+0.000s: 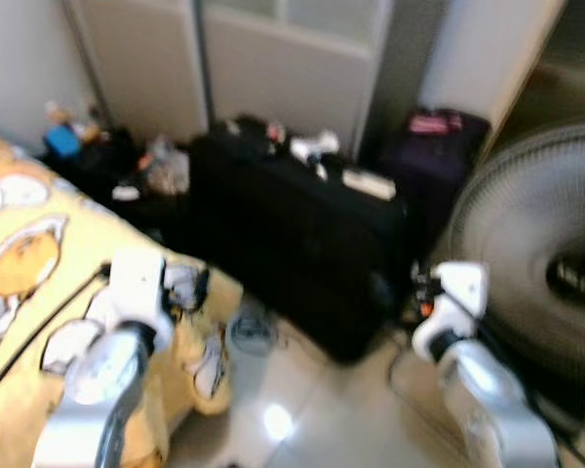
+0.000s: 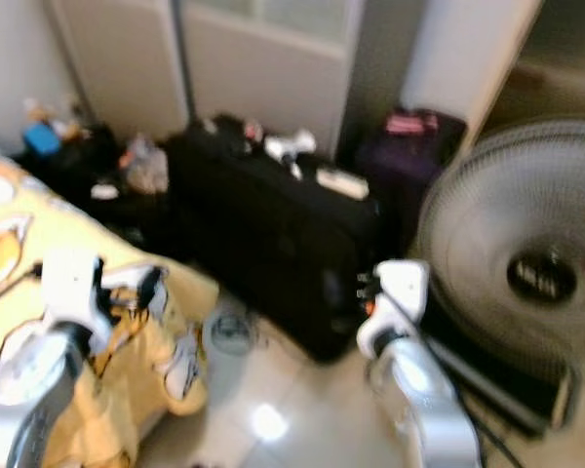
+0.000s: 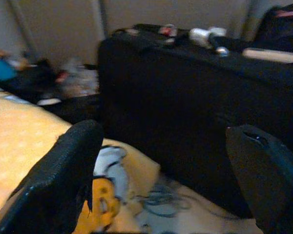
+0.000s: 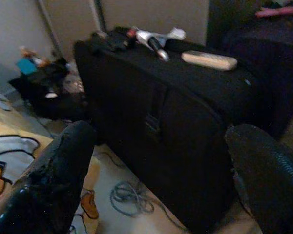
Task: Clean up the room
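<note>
A large black fabric suitcase (image 1: 302, 249) stands in the middle of the head views, with a white and silver hair-dryer-shaped gadget (image 4: 154, 39) and a flat cream remote-like bar (image 4: 209, 60) lying on its top, along with some small dark items too blurred to name. At the left of the frame is the bed with its yellow cartoon-print cover (image 1: 34, 258), and above it in the upper left a heap of dark bags and small clutter (image 1: 127, 166) sits on the floor against the pale sliding doors (image 1: 273, 58). A round grey pedestal fan (image 1: 546, 258) fills the right side, and a coil of grey cable (image 4: 132, 195) lies on the glossy tiled floor (image 1: 312, 409) between bed and suitcase. The left end effector (image 3: 166, 170) is raised at lower left over the bed's corner, its two black fingers spread wide with nothing between them; the right end effector (image 4: 161, 170) is raised at centre right near the fan, also spread and empty. The views are smeared, probably by the robot's motion, so any pick seems still ahead. The risk, as I judge it, is underfoot and alongside: the cable could snag a foot, and the right arm could brush the fan's grille if the robot turns near it.
</note>
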Robot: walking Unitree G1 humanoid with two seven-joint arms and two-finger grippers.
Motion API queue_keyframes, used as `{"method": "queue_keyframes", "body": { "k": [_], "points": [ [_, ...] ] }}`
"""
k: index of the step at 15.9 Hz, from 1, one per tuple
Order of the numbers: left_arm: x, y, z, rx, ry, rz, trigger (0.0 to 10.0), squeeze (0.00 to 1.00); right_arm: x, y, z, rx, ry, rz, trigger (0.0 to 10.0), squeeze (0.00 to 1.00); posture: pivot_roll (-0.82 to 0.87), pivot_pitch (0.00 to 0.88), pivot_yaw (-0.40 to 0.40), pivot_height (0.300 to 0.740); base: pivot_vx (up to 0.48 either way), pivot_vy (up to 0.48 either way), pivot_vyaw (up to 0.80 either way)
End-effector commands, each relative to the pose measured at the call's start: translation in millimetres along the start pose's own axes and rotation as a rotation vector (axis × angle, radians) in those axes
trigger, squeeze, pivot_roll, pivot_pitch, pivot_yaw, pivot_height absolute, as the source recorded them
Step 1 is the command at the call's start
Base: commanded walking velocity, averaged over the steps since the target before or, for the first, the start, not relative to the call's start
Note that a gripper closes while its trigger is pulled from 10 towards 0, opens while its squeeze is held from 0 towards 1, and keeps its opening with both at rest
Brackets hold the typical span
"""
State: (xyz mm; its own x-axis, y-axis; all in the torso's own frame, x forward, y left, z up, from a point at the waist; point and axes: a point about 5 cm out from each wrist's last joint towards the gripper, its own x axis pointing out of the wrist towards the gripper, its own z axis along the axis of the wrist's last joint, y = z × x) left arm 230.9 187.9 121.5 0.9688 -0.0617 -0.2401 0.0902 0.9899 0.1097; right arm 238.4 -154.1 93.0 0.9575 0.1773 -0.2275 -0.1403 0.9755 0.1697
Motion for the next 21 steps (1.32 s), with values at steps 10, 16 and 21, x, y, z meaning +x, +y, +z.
{"method": "queue_keyframes", "body": {
  "k": [10, 16, 21],
  "points": [
    [3.0, -4.8, 14.1, 0.084, -0.083, 0.015, 10.0, 0.00, 1.7, -20.2, 2.3, -0.101, -0.026, -0.144, 10.0, 1.00, -0.04, 0.000, -0.031, 0.740, 0.000, 0.000, 0.80],
    [2.4, -5.7, 14.7, 0.078, -0.084, 0.001, 10.0, 0.00, 7.3, -14.6, 9.0, -0.102, -0.116, -0.215, 10.0, 0.00, -0.03, 0.000, -0.036, 0.740, 0.000, 0.156, 0.00],
    [2.5, -5.7, 12.7, 0.073, -0.073, -0.003, 10.0, 0.05, 5.1, -12.1, 5.0, -0.016, -0.076, -0.092, 10.0, 0.00, -0.03, 0.000, -0.034, 0.740, 0.000, 0.287, 0.00]
  ]
}}
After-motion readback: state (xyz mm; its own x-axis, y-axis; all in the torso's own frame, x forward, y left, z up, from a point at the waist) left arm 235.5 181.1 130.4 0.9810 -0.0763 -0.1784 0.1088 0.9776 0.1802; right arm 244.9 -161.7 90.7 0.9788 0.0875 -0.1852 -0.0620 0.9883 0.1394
